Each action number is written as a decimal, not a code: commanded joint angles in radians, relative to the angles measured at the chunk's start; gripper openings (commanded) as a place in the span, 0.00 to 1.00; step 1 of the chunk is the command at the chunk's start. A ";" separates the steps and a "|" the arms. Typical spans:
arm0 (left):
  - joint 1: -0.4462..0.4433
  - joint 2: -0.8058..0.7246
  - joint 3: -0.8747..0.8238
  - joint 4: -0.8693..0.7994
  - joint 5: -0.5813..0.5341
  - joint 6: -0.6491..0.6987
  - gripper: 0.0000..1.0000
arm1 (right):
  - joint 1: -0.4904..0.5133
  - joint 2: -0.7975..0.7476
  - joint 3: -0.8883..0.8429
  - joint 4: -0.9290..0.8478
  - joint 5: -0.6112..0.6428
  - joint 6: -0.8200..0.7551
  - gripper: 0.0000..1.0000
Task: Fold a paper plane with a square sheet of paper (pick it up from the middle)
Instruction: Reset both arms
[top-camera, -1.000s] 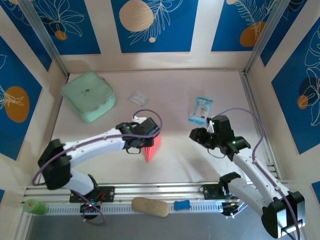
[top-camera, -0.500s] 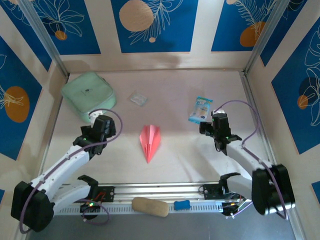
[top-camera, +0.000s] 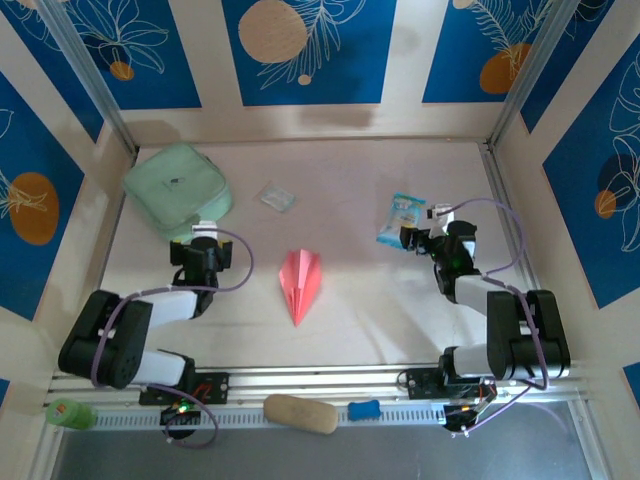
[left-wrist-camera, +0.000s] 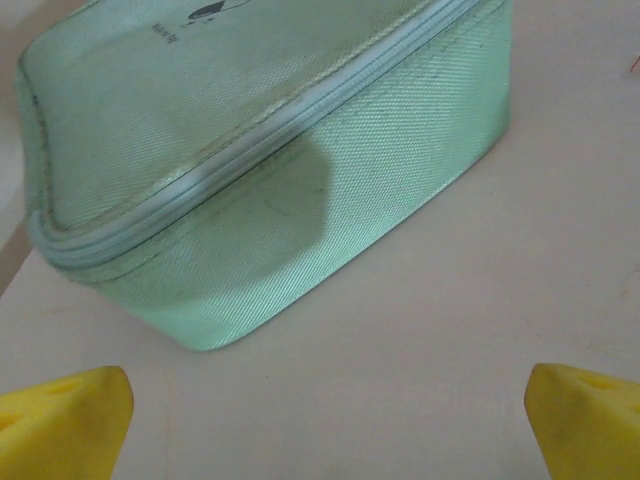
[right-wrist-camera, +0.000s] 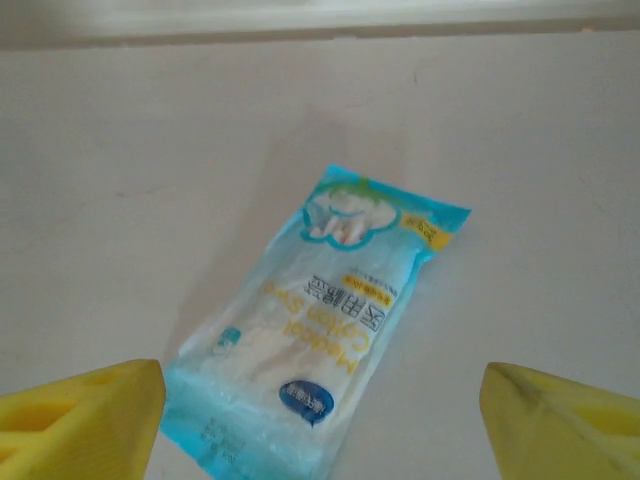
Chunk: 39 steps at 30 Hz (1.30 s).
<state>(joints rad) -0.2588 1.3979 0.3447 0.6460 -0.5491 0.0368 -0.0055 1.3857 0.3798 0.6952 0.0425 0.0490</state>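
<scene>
The square sheet of paper lies folded into a salmon-pink paper plane (top-camera: 300, 283), flat on the table's middle with its point toward the near edge; no gripper touches it. My left gripper (top-camera: 200, 238) sits well to its left, facing the mint-green pouch (top-camera: 178, 192). In the left wrist view that gripper (left-wrist-camera: 325, 430) is open, its yellow fingertips (left-wrist-camera: 60, 420) far apart over bare table. My right gripper (top-camera: 420, 235) sits to the plane's right. In the right wrist view it (right-wrist-camera: 320, 425) is open, with the near end of a blue-and-white packet (right-wrist-camera: 330, 320) lying between the fingertips (right-wrist-camera: 565, 420), untouched.
A small clear wrapper (top-camera: 277, 197) lies at the back centre, and the blue-and-white packet (top-camera: 401, 218) at the back right. Patterned walls close in the table on three sides. A tan object (top-camera: 300, 413), a blue one (top-camera: 364, 409) and a green one (top-camera: 68, 412) rest along the front rail.
The left gripper let go of the plane and drew back to the left toward the pouch. The right arm pulled back to the right by the packet. Both sets of jaws opened wide.
</scene>
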 joint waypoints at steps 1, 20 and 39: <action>0.056 0.046 -0.020 0.308 0.083 0.038 1.00 | 0.008 0.148 -0.077 0.340 -0.088 0.003 0.83; 0.179 0.164 0.009 0.329 0.365 -0.017 1.00 | 0.029 0.137 0.022 0.141 0.157 0.068 0.99; 0.179 0.167 0.011 0.329 0.374 -0.014 1.00 | 0.029 0.137 0.023 0.141 0.157 0.068 0.99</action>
<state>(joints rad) -0.0841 1.5627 0.3408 0.9680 -0.1905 0.0250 0.0204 1.5349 0.3935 0.8192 0.1810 0.1059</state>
